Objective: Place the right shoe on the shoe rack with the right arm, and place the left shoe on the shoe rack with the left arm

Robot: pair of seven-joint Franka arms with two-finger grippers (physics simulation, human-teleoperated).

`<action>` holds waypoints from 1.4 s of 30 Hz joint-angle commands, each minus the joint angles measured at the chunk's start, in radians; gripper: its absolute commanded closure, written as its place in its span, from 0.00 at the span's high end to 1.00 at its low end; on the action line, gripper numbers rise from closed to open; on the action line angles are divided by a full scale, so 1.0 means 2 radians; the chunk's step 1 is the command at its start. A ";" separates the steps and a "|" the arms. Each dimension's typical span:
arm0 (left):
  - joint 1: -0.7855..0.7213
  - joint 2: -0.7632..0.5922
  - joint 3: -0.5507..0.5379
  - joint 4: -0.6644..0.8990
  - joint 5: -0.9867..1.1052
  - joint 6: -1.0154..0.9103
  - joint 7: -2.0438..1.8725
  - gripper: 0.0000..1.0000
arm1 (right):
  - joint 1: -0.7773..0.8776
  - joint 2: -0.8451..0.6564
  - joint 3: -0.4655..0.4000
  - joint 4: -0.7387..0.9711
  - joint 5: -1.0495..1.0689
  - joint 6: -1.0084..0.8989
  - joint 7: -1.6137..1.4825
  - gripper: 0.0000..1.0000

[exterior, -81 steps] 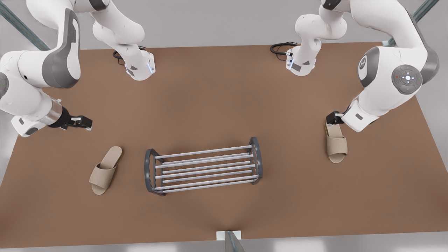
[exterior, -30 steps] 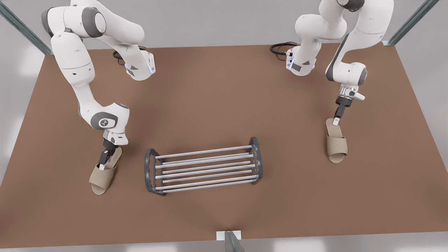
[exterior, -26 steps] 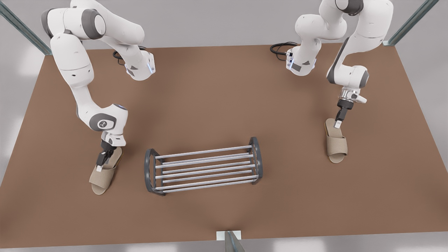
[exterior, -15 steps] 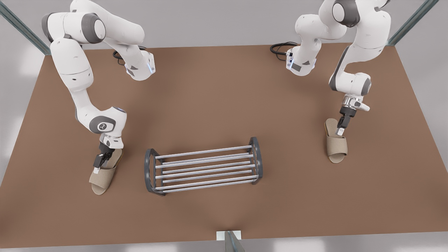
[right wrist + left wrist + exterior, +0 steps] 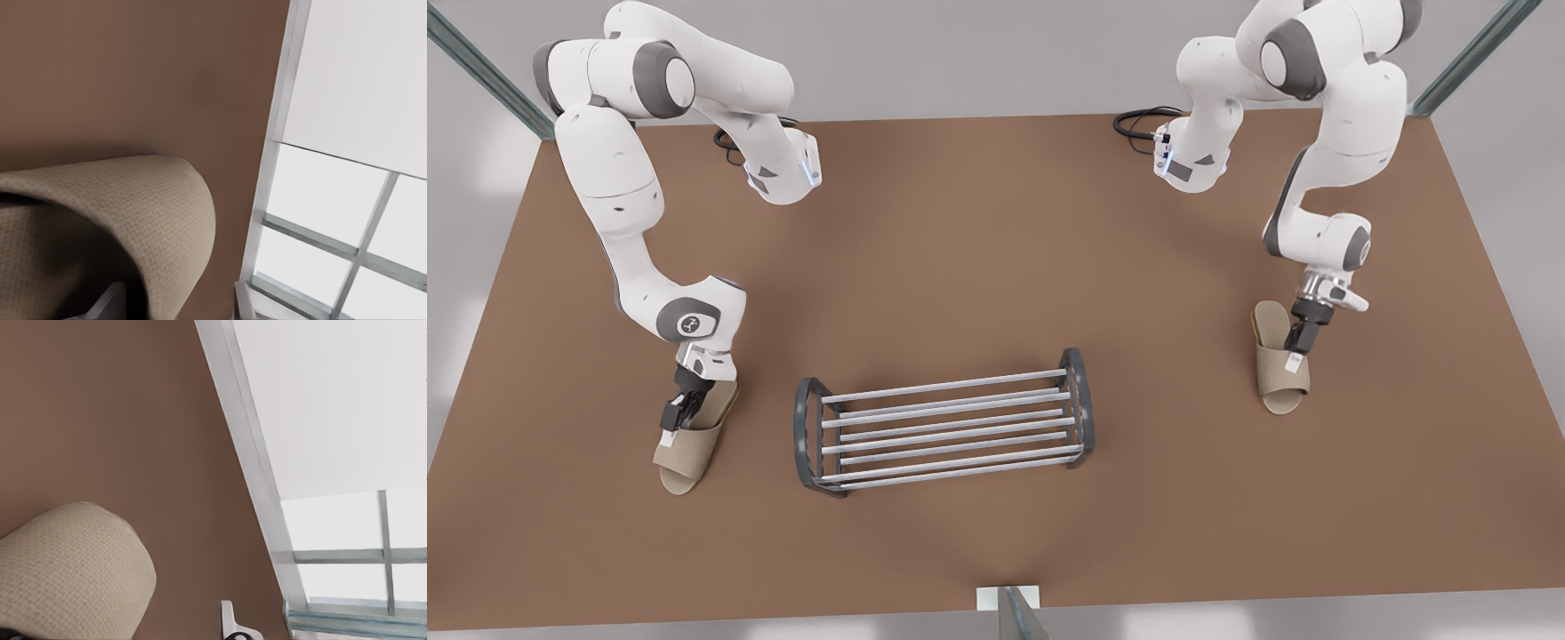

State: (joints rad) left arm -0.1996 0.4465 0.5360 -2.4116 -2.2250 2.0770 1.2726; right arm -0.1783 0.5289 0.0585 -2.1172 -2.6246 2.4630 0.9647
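Right gripper [image 5: 1292, 359] at right shoe [image 5: 1282, 375] strap — left gripper [image 5: 668, 434] at left shoe [image 5: 687, 449].

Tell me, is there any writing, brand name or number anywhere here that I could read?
No readable words or numbers anywhere.
A small round emblem on the joint of the arm at the front view's left: too small to read.
The slippers, the shoe rack and the table carry no text.
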 commanded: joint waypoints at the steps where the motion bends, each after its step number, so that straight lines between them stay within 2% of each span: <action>1: 0.000 0.002 -0.006 0.004 -0.007 -0.002 -0.041 1.00 | 0.000 0.000 0.000 0.000 -0.002 -0.005 0.032 0.62; 2: 0.000 0.003 -0.006 0.004 -0.008 -0.002 -0.041 1.00 | 0.001 0.003 0.000 0.000 -0.002 -0.005 0.032 0.62; 3: 0.000 0.004 -0.006 0.004 -0.008 -0.002 -0.043 0.81 | 0.001 0.005 0.000 0.000 -0.002 -0.006 0.032 0.62; 5: 0.000 0.004 -0.006 0.003 -0.008 -0.002 -0.043 0.64 | 0.002 0.006 -0.001 0.000 -0.002 -0.007 0.032 0.58; 7: 0.000 0.004 -0.006 0.003 -0.008 -0.003 -0.043 0.60 | 0.002 0.006 -0.002 0.000 -0.002 -0.007 0.032 0.54; 9: -0.001 0.003 -0.006 0.003 -0.008 -0.003 -0.043 0.52 | 0.002 0.006 -0.002 0.000 -0.002 -0.007 0.032 0.48; 15: -0.001 0.001 -0.006 0.003 -0.007 -0.012 -0.040 0.31 | 0.003 0.003 -0.002 0.000 -0.002 -0.006 0.032 0.42; 17: -0.002 -0.005 -0.004 0.003 -0.005 -0.018 -0.040 0.30 | 0.003 0.003 -0.002 0.000 -0.002 -0.006 0.032 0.40; 23: -0.005 -0.083 -0.018 0.008 -0.003 -0.018 0.006 0.29 | 0.004 -0.007 -0.002 -0.003 -0.001 -0.005 0.030 0.36; 25: -0.005 -0.123 -0.075 0.038 -0.004 0.012 0.002 0.27 | 0.004 -0.012 -0.002 -0.003 -0.001 -0.005 0.028 0.36; 28: -0.005 -0.180 -0.174 0.084 -0.004 0.177 -0.061 0.27 | 0.004 -0.029 -0.002 -0.007 0.000 0.002 0.030 0.36; 29: -0.005 -0.186 -0.218 0.110 -0.007 0.247 -0.090 0.27 | 0.005 -0.035 -0.002 -0.009 0.000 0.003 0.030 0.32; 30: -0.005 -0.186 -0.255 0.128 -0.013 0.298 -0.112 0.27 | 0.005 -0.039 -0.002 -0.010 0.000 0.003 0.029 0.21; 33: -0.005 -0.176 -0.368 0.202 -0.112 0.443 -0.117 0.27 | 0.005 -0.057 -0.002 -0.016 0.000 0.025 0.028 0.21; 35: -0.005 -0.153 -0.414 0.252 -0.158 0.503 -0.118 0.27 | 0.005 -0.066 -0.002 -0.018 0.000 0.027 0.025 0.21; 37: -0.014 -0.132 -0.441 0.290 -0.171 0.551 -0.119 0.27 | 0.006 -0.093 -0.002 -0.020 0.001 0.060 0.025 0.21; 39: -0.041 -0.116 -0.441 0.323 -0.183 0.578 -0.122 0.27 | 0.022 -0.133 -0.002 -0.030 0.005 0.090 0.032 0.21; 42: -0.080 -0.057 -0.440 0.410 -0.185 0.631 -0.124 0.27 | 0.025 -0.153 0.001 -0.021 0.012 0.137 0.046 0.21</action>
State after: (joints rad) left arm -0.3437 0.3093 -0.3429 -1.6311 -2.5677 3.1022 1.1178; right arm -0.1297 0.2337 0.0596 -2.1628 -2.6054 2.6210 1.0113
